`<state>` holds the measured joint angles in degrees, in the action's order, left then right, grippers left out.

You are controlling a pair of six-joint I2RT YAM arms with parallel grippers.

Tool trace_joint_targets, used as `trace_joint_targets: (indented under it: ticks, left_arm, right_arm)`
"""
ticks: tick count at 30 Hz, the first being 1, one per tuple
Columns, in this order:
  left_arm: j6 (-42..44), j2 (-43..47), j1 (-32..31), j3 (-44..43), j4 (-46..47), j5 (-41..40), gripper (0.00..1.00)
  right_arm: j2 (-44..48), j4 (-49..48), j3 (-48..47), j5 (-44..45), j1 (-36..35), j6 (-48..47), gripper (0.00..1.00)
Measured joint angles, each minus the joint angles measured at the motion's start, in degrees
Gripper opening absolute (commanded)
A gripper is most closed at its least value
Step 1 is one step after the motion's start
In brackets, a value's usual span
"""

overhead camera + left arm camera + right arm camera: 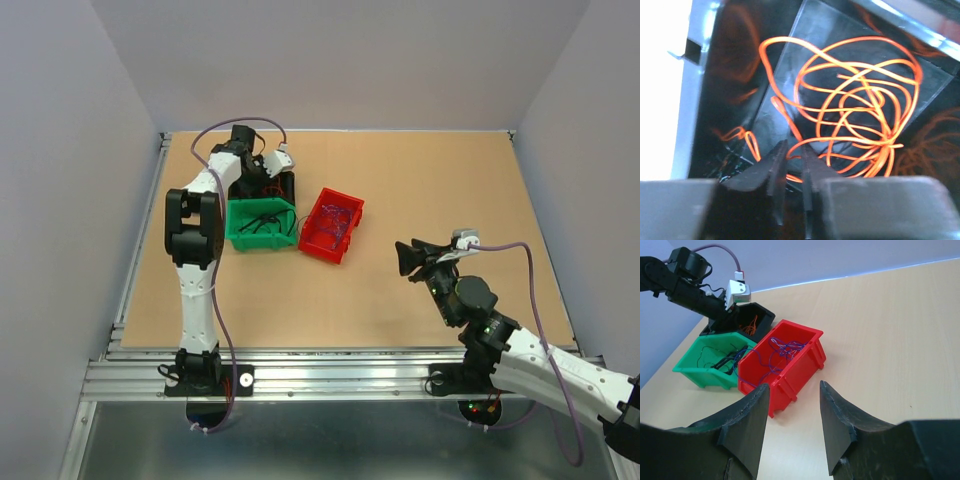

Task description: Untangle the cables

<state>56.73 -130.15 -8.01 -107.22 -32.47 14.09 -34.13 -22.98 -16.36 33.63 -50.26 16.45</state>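
Observation:
The orange cables (860, 105) lie as a loose tangle in the black bin (268, 186). My left gripper (794, 150) reaches down into that bin. Its jaws stand a narrow slit apart, and one orange strand runs through the slit without being visibly pinched. Black cables (262, 224) lie in the green bin (234, 240). Purple-blue cables (782, 347) are clumped in the red bin (805, 365), which also shows in the top view (318, 244). My right gripper (792, 405) is open and empty, above bare table to the right of the red bin (402, 258).
The three bins stand close together at the back left of the tan tabletop (450, 190). Grey walls enclose the table on three sides. A metal rail (330, 365) runs along the near edge by the arm bases.

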Motion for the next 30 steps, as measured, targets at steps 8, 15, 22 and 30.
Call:
trace_joint_targets:
  ticks: [8,15,22,30]
  left_arm:
    - [-1.05,1.62,-0.09,0.00,-0.02,-0.81,0.48]
    - [-1.16,6.60,-1.36,-0.31,-0.17,-1.68,0.60]
    - [-1.53,8.31,-2.56,-0.70,-1.03,-2.34,0.80]
    - [-1.84,13.88,-2.49,-0.70,-1.95,-2.56,0.99]
  right_arm:
    - [0.22,0.66,0.00,0.15,0.00,0.00,0.50]
    - [3.41,2.08,0.00,0.48,0.00,0.00,0.50]
    - [6.69,3.23,0.00,0.92,0.00,0.00,0.50]
    - [6.82,4.13,0.00,1.09,0.00,0.00,0.50]
